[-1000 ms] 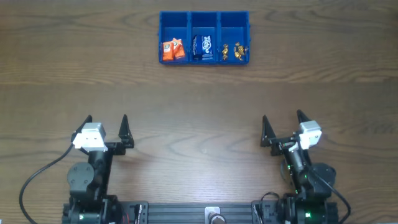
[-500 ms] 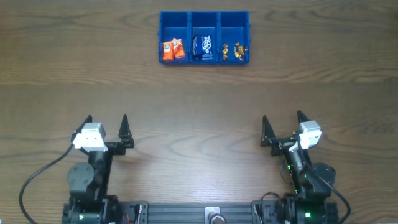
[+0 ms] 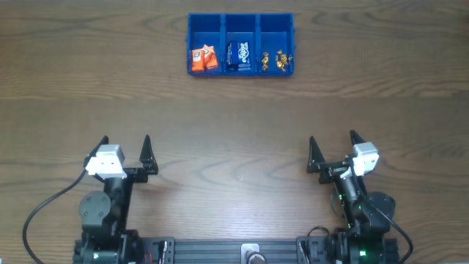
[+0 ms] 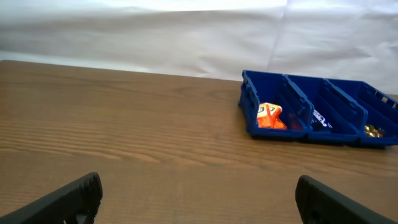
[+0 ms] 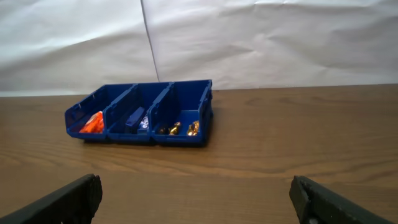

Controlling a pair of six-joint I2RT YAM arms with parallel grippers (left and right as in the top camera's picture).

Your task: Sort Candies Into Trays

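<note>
Jaws wide both sides; tray (image 3: 206, 29) walls half hide blue candies (image 3: 238, 56) in wrist views

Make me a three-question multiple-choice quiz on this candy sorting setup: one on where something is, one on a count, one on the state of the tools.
1. In the top view, which compartment of the blue tray holds the orange candies?
A. left
B. middle
C. right

2. How many compartments does the tray have?
A. two
B. three
C. five

3. How do the left tool and the right tool stand?
A. both open and empty
B. both shut on candy
C. one open, one shut

Answers:
1 A: the orange candies lie left of the blue candies in the middle, and the gold candies are on the right.
2 B: two dividers split the tray into three bins.
3 A: each tool's fingers stand wide apart over the table with nothing between them.
</note>
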